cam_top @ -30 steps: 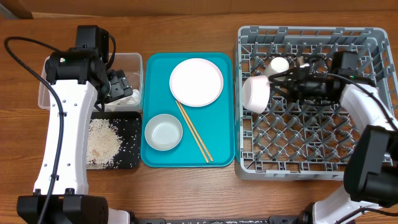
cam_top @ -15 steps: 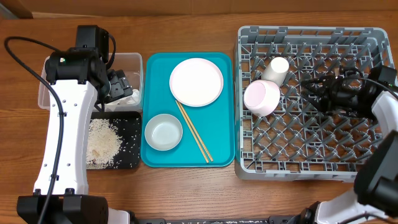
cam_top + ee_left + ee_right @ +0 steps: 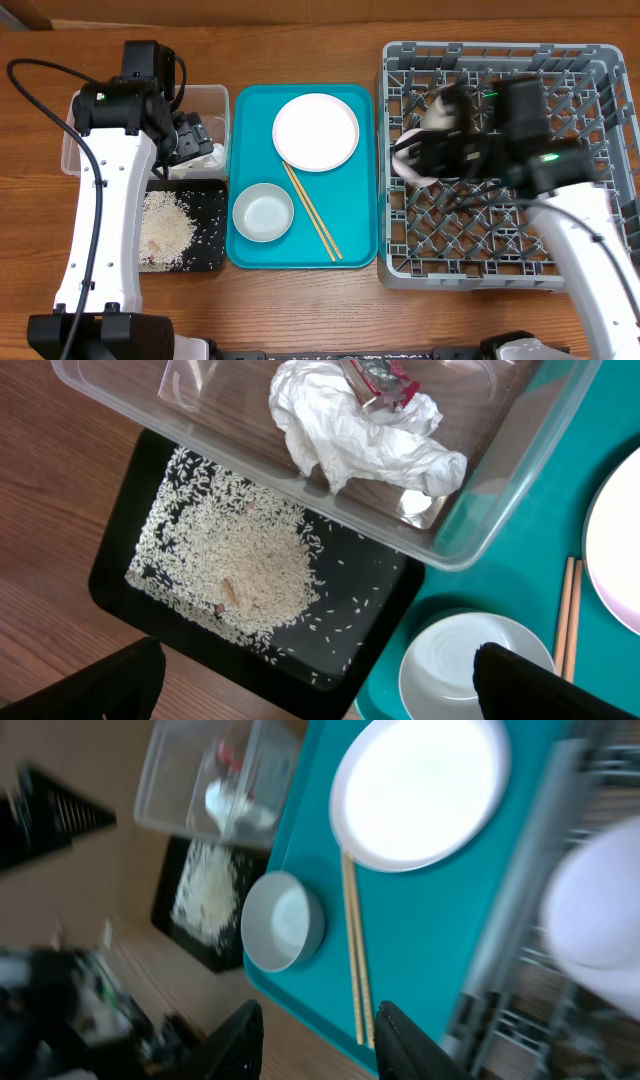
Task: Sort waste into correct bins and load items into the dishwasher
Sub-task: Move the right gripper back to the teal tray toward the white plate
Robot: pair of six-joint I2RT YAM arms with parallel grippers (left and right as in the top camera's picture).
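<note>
Left gripper [image 3: 318,660]: is hanging wide open with nothing between its fingers, over the edge where the clear tub meets the black tray, at the left of the overhead frame.
Right gripper [image 3: 318,1040]: is holding its fingers partly apart with nothing in them; its arm is showing as a blur over the upper left part of the dish rack.
Clear tub [image 3: 500,480]: is sitting across the top of the left wrist frame, holding the crumpled napkin [image 3: 350,440], with the red wrapper [image 3: 380,375] lying on the napkin.
Black tray [image 3: 115,565]: is lying just below the tub, carrying rice [image 3: 245,565] heaped near its middle, with stray grains scattered around.
Teal tray [image 3: 350,240]: is lying in the centre of the overhead frame, between the bins and the rack.
Plate [image 3: 315,132]: is resting on the teal tray's upper part.
White bowl [image 3: 263,212]: is sitting upright at the tray's lower left.
Chopsticks [image 3: 312,212]: are lying side by side, slanting from the plate's lower edge toward the tray's lower right, just beside the bowl.
Dish rack [image 3: 480,280]: is filling the right of the overhead frame.
Pink bowl [image 3: 406,160]: is lying in the rack's upper left, partly hidden by the arm.
White cup [image 3: 436,112]: is showing just above it, too blurred to tell how it is standing.
</note>
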